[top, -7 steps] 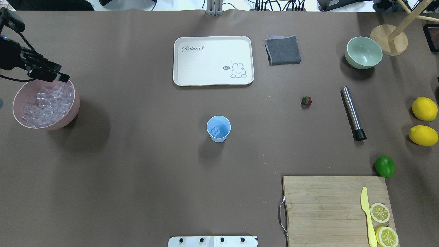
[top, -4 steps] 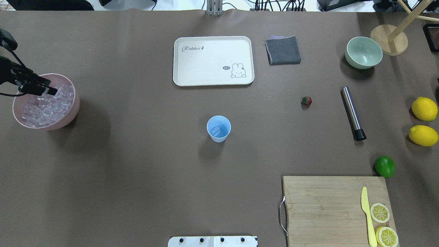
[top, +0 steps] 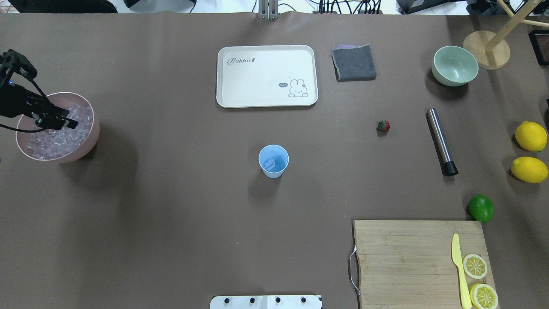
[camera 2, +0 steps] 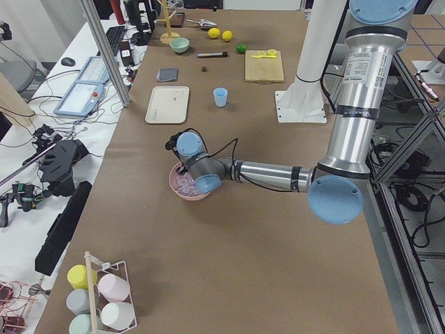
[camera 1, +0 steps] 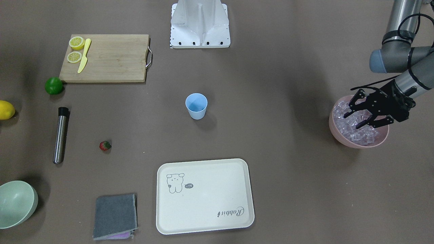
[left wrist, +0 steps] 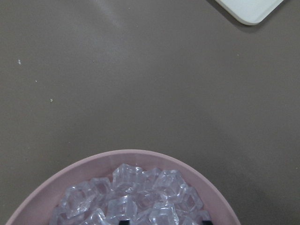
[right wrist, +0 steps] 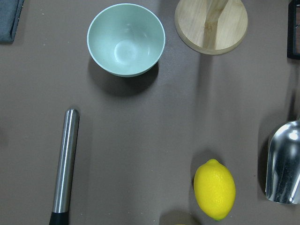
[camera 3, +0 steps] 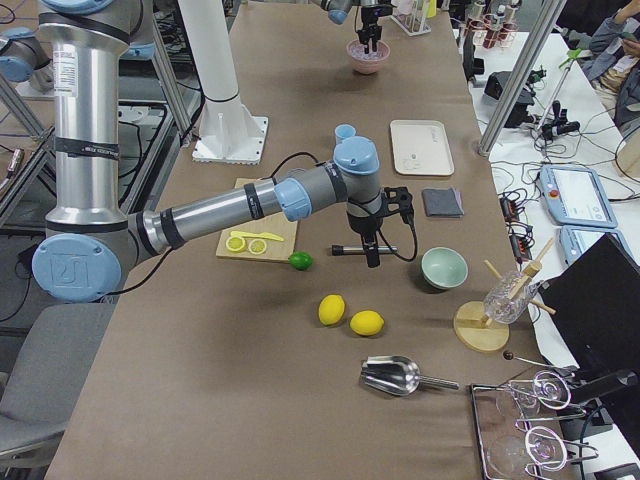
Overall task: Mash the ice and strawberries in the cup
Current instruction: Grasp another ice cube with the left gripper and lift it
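The ice (top: pixel 53 139) is a heap of clear cubes in a pink bowl (top: pixel 92 137) at the table's left end; it also shows in the front view (camera 1: pixel 364 135) and the left wrist view (left wrist: pixel 136 197). My left gripper (camera 1: pixel 352 121) is open, its fingertips down at the heap's top; from overhead it (top: pixel 64 123) is over the bowl's far part. The light blue cup (top: pixel 273 161) stands upright mid-table with one cube inside. The strawberry (top: pixel 383 126) lies on the table to the cup's right. My right gripper (camera 3: pixel 372 255) hangs over a steel rod; it is open.
A white tray (top: pixel 266 76) and grey cloth (top: pixel 354 62) lie beyond the cup. The steel rod (top: pixel 441 140), pale green bowl (top: pixel 454 65), two lemons (top: pixel 531 136), lime (top: pixel 481 208) and cutting board (top: pixel 411 262) with knife and lemon slices fill the right side.
My left gripper has moved from the pink bowl's far rim inward and down onto the ice heap. Nothing else has moved.
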Controlling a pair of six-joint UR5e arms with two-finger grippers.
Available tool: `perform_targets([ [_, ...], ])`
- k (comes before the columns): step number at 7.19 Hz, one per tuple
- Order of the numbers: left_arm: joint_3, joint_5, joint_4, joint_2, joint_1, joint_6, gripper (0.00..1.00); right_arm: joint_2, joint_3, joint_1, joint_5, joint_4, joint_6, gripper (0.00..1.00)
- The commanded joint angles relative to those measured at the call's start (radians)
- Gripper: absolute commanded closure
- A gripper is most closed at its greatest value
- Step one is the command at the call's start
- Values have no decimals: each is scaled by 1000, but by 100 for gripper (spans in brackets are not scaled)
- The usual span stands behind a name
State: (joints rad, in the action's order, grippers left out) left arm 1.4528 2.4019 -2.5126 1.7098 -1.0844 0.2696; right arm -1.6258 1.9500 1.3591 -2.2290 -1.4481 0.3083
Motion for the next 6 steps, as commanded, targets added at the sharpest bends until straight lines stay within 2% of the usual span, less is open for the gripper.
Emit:
perform_targets([
  [1, -9, -23, 0, -2, 35, -1, 41, 9, -3, -2, 5, 0, 0, 0],
  [4, -8, -15, -8, -16, 35, -3, 41, 6, 4, -2, 3, 0, 0, 0],
  [5, -6, -15, -8, -21, 35, -4, 53, 3, 6, -2, 2, 0, 0, 0],
  [6, -3, -12, -8, -27, 35, -7, 85, 1, 6, -2, 3, 0, 0, 0],
])
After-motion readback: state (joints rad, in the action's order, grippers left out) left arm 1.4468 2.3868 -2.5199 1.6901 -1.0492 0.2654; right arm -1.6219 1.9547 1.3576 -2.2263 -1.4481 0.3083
